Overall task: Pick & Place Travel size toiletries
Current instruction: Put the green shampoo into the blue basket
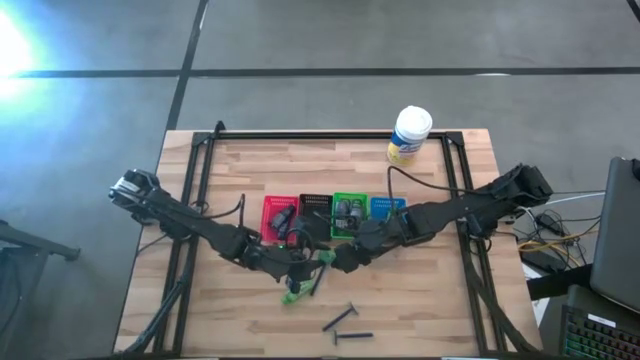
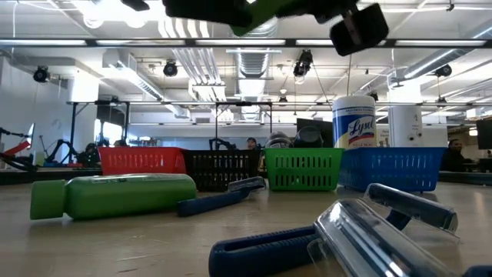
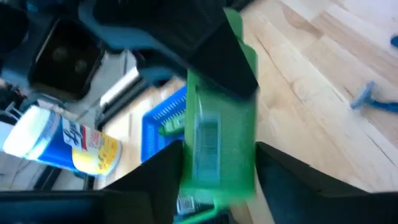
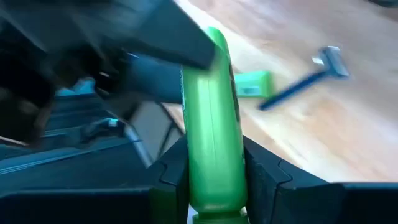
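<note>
I have one green tube held in the air between both my grippers, above the table just in front of the row of bins: my left gripper is opening its fingers to let the tube go, and my right gripper is clamped on the same tube, its fingers closed on either side. The tube's long axis runs roughly between the two wrists, so each arm is at one end and neither is clearly nearer; the green bin lies just behind the tube, on the far side from the table's front edge, but I judge the blue bin to be where it goes (my left arm has to let go first). A second green tube lies flat on the wood just in front of my left gripper, with a razor beside it and two more razors nearer the front edge. From overhead my own arms cover most of the held tube, and I cannot tell which end carries the cap. The low view cuts the handover off at its top.
</note>
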{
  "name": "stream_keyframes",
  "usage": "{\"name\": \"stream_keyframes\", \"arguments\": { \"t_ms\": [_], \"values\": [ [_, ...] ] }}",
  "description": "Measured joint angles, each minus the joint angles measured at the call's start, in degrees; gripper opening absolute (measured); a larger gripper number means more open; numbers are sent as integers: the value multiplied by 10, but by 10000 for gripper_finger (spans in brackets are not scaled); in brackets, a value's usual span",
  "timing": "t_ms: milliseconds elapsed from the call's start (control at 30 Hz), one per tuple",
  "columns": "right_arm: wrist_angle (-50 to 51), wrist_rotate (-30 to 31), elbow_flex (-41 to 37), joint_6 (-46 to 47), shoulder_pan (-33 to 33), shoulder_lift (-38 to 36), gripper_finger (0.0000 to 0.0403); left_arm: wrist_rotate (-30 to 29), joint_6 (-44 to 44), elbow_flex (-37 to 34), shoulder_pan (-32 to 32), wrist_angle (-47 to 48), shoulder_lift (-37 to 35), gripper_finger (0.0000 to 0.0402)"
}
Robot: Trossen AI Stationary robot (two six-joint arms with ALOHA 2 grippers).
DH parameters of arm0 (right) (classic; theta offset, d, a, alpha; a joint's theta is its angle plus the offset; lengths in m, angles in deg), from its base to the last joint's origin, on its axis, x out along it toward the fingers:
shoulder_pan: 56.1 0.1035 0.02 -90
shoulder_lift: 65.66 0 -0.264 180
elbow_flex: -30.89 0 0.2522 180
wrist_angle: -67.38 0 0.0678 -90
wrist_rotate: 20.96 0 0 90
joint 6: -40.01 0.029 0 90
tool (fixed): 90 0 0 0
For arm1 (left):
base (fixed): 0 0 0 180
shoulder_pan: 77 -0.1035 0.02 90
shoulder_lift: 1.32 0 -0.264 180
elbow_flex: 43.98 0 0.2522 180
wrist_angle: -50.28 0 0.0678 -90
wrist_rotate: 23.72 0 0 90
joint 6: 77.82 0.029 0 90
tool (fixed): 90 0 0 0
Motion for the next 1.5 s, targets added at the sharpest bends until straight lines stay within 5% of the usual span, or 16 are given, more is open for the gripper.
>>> {"name": "stream_keyframes", "arguments": {
  "t_ms": [200,333,467,567,867,1000,1500],
  "values": [
    [65,19,-1,4,4,-2,98,-49,-33,0,2,35,-5,259],
    [179,92,-1,57,27,-17,99,-109,-103,0,6,121,-16,281],
    [356,191,-3,191,70,-46,100,-69,-325,0,8,246,-30,280],
    [434,207,-30,278,84,-67,104,-21,-477,-4,11,311,-30,275],
    [377,241,-157,317,3,-81,138,74,-593,-45,46,275,-26,274],
    [310,259,-181,260,-23,-81,168,99,-607,-58,46,238,-14,287],
    [309,267,-103,124,7,-86,270,197,-690,-54,46,176,88,314]
  ]
}}
